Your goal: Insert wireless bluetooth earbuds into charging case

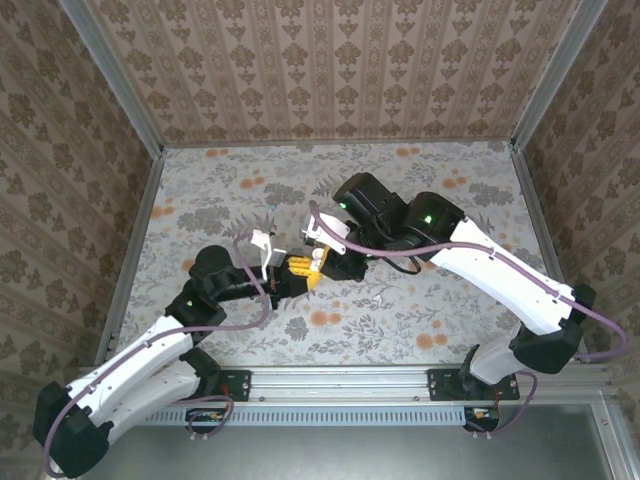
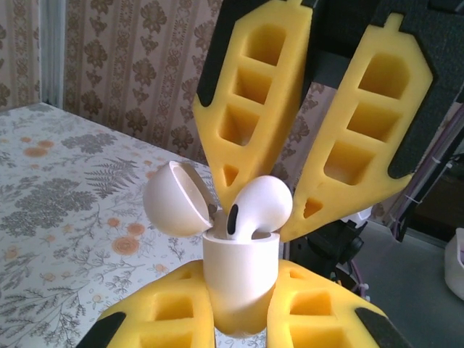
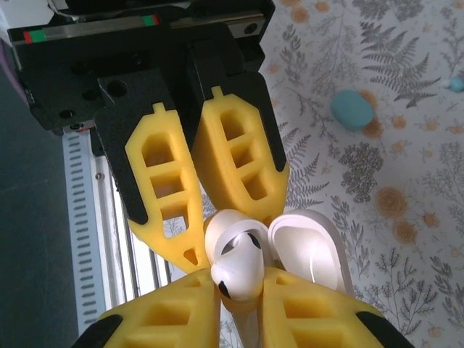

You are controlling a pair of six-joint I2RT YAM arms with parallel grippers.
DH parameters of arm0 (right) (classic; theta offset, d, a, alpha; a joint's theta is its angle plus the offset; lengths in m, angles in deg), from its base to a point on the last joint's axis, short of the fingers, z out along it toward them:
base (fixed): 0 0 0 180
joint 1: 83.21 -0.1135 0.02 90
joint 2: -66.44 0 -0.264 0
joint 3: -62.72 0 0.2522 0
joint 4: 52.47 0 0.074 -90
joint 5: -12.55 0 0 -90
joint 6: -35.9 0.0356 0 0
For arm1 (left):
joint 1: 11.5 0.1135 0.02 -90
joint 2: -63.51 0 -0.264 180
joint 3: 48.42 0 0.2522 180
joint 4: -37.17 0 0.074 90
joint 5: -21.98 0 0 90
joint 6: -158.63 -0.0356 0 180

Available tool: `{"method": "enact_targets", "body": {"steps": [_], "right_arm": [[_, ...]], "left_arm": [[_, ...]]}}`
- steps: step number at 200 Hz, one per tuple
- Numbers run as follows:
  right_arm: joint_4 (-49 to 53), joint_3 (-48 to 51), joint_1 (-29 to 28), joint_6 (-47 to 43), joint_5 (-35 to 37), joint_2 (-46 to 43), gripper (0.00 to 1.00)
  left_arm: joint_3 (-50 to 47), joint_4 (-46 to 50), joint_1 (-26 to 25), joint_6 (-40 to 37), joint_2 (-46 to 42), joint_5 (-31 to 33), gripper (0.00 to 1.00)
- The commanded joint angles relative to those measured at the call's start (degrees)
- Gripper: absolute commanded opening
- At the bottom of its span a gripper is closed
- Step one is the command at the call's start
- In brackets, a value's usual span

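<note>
L gripper (image 2: 241, 290) clamps open white case (image 2: 239, 261), R gripper (image 3: 238, 279) pinches white bud (image 2: 264, 203) stem-down, approx half-seated; final seating, release + teal case (image 3: 353, 109) look left to do.

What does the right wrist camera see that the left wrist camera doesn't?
Right wrist view: a teal case lying on the flowery table, a tiny teal bit at the picture's edge, and the metal rail. Left wrist view: the wallpapered wall, and the white case standing upright between the left fingers. Both: the white earbud pinched by the right fingers at the case's mouth, and the open lid.
</note>
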Motion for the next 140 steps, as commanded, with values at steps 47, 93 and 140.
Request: {"method": "enact_targets", "body": {"steps": [47,93,140], "right_arm": [[7.74,-4.19,-0.45,-2.73,-0.71,4.97,0.26],[8.26,-4.51,-0.41,-2.69,1.6,4.94,0.27],[8.98,-4.4,0.21,-2.5,3.36,4.59,0.33]], "left_arm": [[2.26,-4.58,-0.64,-3.71,-0.89,-5.1,0.0],[1.3,-4.01,-0.64,-4.24,-2.07,-4.46,0.0],[0.78,-3.16,-0.52,-4.38,-3.39,-4.01,0.0]]}}
